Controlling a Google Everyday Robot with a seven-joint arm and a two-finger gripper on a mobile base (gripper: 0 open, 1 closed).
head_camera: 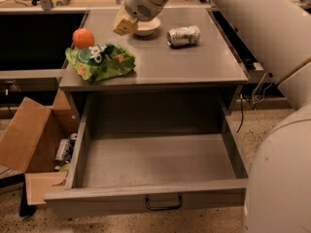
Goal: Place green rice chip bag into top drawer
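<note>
The green rice chip bag (pixel 101 60) lies flat on the left part of the grey cabinet top (pixel 194 62), crinkled, logo side up. The top drawer (pixel 155 159) is pulled wide open below it, its grey inside bare, with the dark bail handle (pixel 164 203) on its front. My gripper (pixel 125 25) hangs above the cabinet top, up and to the right of the bag and apart from it, in front of a small white bowl (pixel 147 27). It is open and holds nothing.
An orange round fruit (pixel 83 38) sits just behind the bag. A crushed silver can (pixel 183 36) lies to the right of the bowl. A brown cardboard box (pixel 34 144) with clutter stands open at the drawer's left. My white arm (pixel 272 28) fills the right side.
</note>
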